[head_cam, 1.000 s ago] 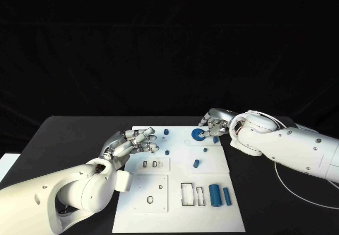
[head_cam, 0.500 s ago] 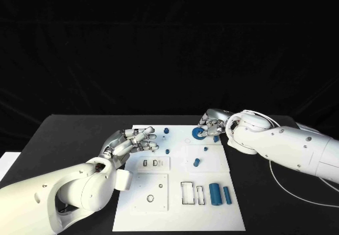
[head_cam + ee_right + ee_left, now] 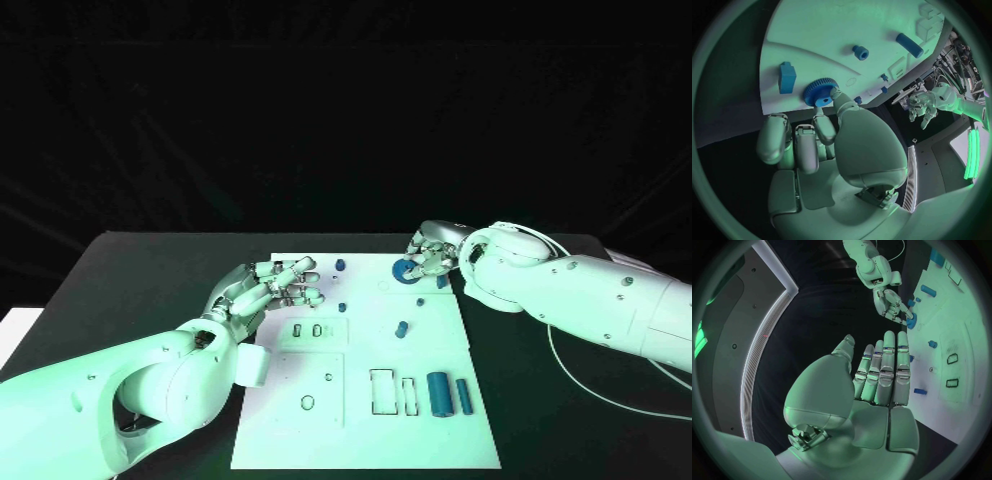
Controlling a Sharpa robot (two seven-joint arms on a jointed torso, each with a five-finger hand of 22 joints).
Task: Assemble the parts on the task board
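Observation:
The white task board [image 3: 361,420] lies in the middle of the black table. Near the board's far right corner, my right hand [image 3: 436,256] pinches a blue gear [image 3: 405,269] between thumb and a finger. The right wrist view shows the gear [image 3: 820,92] at the fingertips just over the board [image 3: 817,35], with a blue block [image 3: 787,77] beside it. My left hand [image 3: 274,285] hovers at the board's far left edge, fingers stretched out and holding nothing. In the left wrist view the left hand [image 3: 879,385] is flat and bare.
Loose blue parts lie on the board: a small peg [image 3: 340,265] at the far edge, another peg [image 3: 401,329] mid-board, and a thick cylinder [image 3: 437,392] and a bar [image 3: 463,395] at the near right beside rectangular slots [image 3: 382,392]. A white cable [image 3: 577,385] runs over the table at right.
My right hand has kept the gear about where it was. The left hand has stayed about where it was.

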